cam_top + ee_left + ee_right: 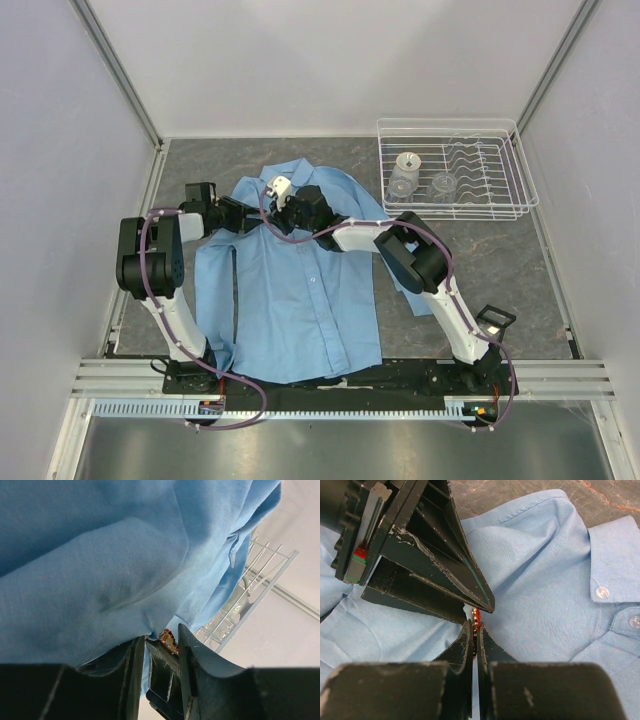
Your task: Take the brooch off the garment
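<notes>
The light blue garment (300, 300) lies flat on the grey table, collar at the far end. Both grippers meet just below its collar. My right gripper (475, 625) is shut on the small orange-red brooch (476, 614), which is still against the cloth (545, 580). My left gripper (160, 633) is partly open, its fingers (186, 652) either side of the brooch (168, 641), with puckered cloth (100, 555) against them. In the top view the left gripper (250, 217) and right gripper (283, 213) hide the brooch.
A white wire dish rack (455, 170) holding clear glasses stands on the table at the back right, and its wires show in the left wrist view (250, 595). White buttons (602, 592) sit on the collar. Grey walls enclose the table.
</notes>
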You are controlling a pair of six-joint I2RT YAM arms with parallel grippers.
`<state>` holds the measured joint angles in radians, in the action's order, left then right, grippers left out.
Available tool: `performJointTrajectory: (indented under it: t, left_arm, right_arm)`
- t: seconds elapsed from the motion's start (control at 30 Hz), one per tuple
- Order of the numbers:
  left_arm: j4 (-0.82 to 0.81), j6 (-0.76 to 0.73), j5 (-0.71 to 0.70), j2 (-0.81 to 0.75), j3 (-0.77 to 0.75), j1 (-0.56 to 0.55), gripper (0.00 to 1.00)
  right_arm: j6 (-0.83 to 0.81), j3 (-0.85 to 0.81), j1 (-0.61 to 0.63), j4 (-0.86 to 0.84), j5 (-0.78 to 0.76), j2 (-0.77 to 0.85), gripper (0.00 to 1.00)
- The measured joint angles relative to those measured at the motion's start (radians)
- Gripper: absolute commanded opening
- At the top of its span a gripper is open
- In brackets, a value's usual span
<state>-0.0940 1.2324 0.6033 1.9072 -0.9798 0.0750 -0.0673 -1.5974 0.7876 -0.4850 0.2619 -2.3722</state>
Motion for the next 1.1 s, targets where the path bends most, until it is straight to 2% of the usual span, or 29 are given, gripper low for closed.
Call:
performJointTrajectory:
  t: [0.23,0.4,0.53,0.63,0.7,0.73,0.83,1.1]
  left_arm:
    - [0.006,-0.005,0.002,0.000,-0.007,-0.001,0.24]
    - [0.011,-0.011,0.005,0.000,-0.010,-0.001,0.20]
    - [0.020,-0.026,0.005,0.000,-0.012,-0.001,0.11]
    - [0.026,-0.038,0.005,0.000,-0.013,-0.003,0.09]
    - [0.031,-0.045,0.004,0.000,-0.013,-0.003,0.15]
    - [0.032,-0.048,0.003,0.000,-0.013,-0.003,0.22]
    - [0.042,-0.061,-0.002,-0.005,-0.014,-0.003,0.33]
    - [0.064,-0.095,-0.024,-0.019,-0.013,-0.003,0.39]
  right_arm:
    - [-0.008,0.000,-0.003,0.002,0.023,0.000,0.00]
    - [-0.015,0.000,-0.008,0.003,0.047,0.000,0.00]
    - [-0.015,0.009,-0.011,-0.009,0.059,0.000,0.00]
    - [-0.015,0.020,-0.011,-0.026,0.063,0.000,0.00]
    - [-0.014,0.021,-0.011,-0.026,0.062,0.000,0.00]
    - [-0.014,0.021,-0.011,-0.026,0.060,0.000,0.00]
    - [-0.015,0.021,-0.008,-0.023,0.054,0.000,0.00]
    - [-0.007,0.021,-0.004,-0.031,0.040,0.000,0.00]
